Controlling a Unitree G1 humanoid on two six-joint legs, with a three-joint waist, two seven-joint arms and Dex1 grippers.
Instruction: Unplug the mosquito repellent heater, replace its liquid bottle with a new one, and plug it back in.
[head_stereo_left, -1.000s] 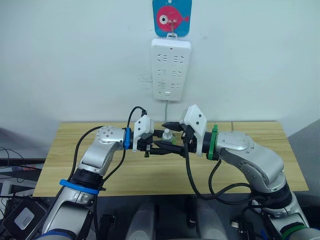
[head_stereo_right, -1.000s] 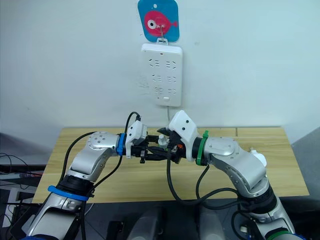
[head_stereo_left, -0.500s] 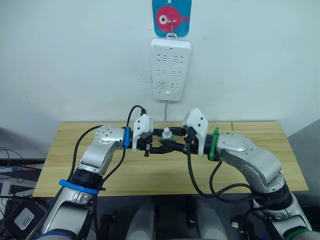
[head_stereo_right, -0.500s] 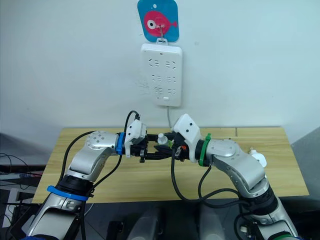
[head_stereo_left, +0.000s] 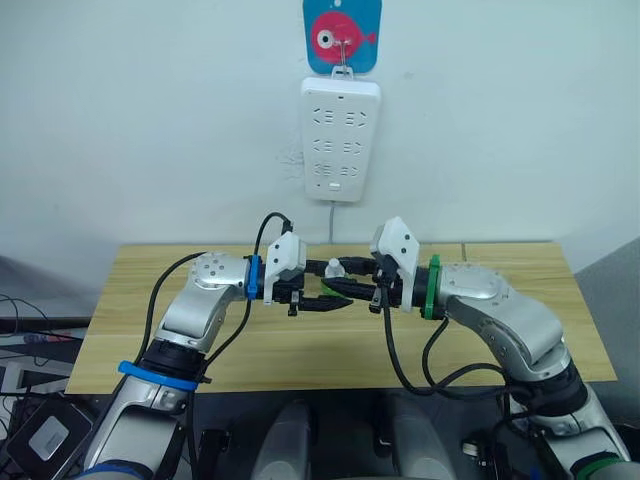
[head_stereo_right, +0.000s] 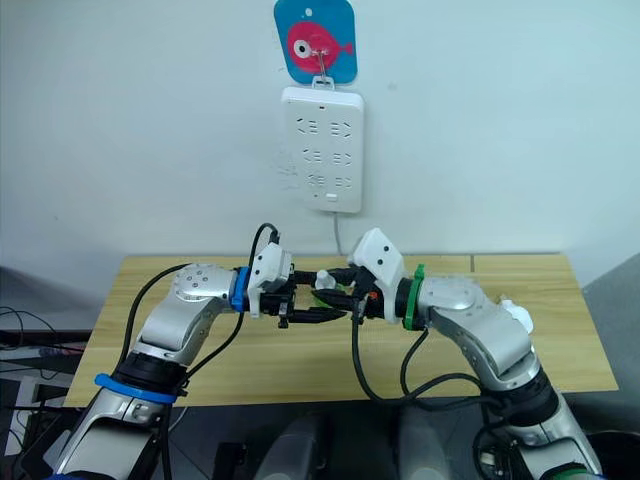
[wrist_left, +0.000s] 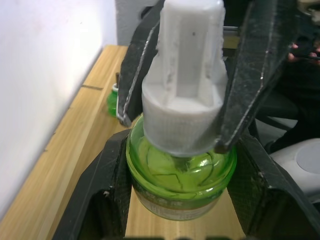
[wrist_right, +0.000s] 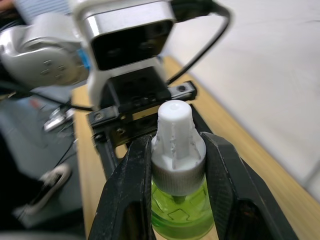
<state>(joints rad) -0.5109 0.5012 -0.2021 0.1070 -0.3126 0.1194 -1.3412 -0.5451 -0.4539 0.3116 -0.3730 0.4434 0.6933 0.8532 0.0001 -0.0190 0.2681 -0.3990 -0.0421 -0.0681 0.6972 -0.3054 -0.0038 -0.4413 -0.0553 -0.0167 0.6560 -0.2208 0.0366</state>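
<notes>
- The bottle (wrist_left: 181, 170) is a small round green glass body with a ribbed white cap (wrist_left: 187, 75); it sits at frame centre in the eye views, held in the air above the counter (head_stereo_left: 300, 345), between the two arms.
- The left gripper (wrist_left: 175, 200) is closed on the green body from both sides; the right gripper (wrist_right: 175, 165) is clamped narrow on the white cap, its black fingers (wrist_right: 131, 180) pressing the collar.
- Change: a second ago the right gripper was open wider around the cap; now it has closed on it, while the left gripper has stayed put. That reads as a grip for twisting the cap, so I judge the cap is being unscrewed from the new bottle.
- The cap is still seated on the neck, so the uncapping is not done.
- A second green bottle (wrist_left: 113, 100) stands on the counter near the wall.
- A white rounded piece (head_stereo_right: 512, 313), possibly the heater, shows past the right arm; too little shows to be sure.
- The power strip (head_stereo_left: 340, 140) hangs on the wall at upper centre with nothing plugged in, under a blue fish hook (head_stereo_left: 342, 35).
</notes>
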